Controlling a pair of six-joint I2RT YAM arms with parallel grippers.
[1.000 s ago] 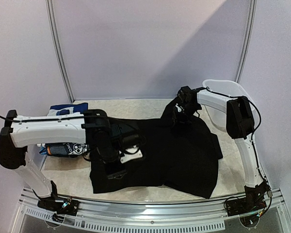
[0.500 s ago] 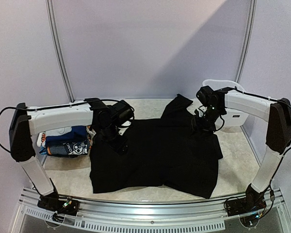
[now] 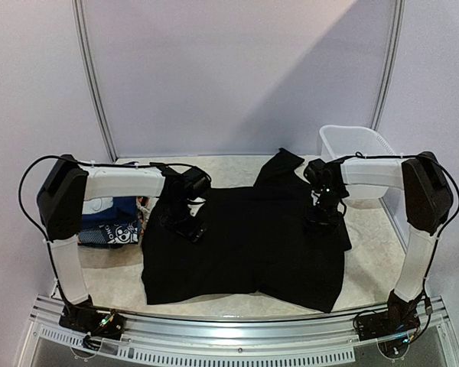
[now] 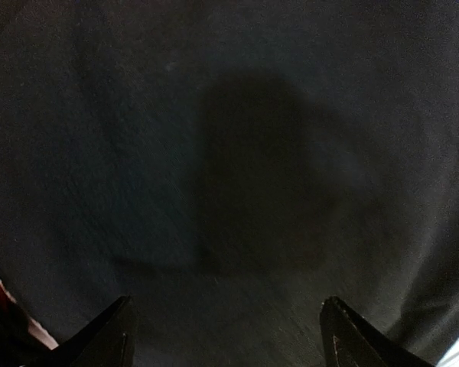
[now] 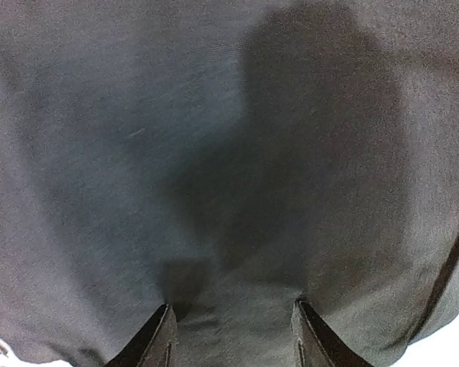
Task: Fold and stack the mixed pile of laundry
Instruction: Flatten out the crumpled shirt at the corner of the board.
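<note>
Left gripper is hovering over the large black garment with its fingers spread wide and nothing between them. The wrist view is just dark cloth. Right gripper is also parted, its tips pressing down into the same cloth and dimpling it a bit, not pinching anything as far as I can see. The garment is lying spread across the middle of the table, running close to the near edge, with one bit poking toward the far edge. A small folded stack — navy blue over blue cartoon-print — is sitting by the left edge, partly behind the left arm. A white tub is sitting in the far right corner.
</note>
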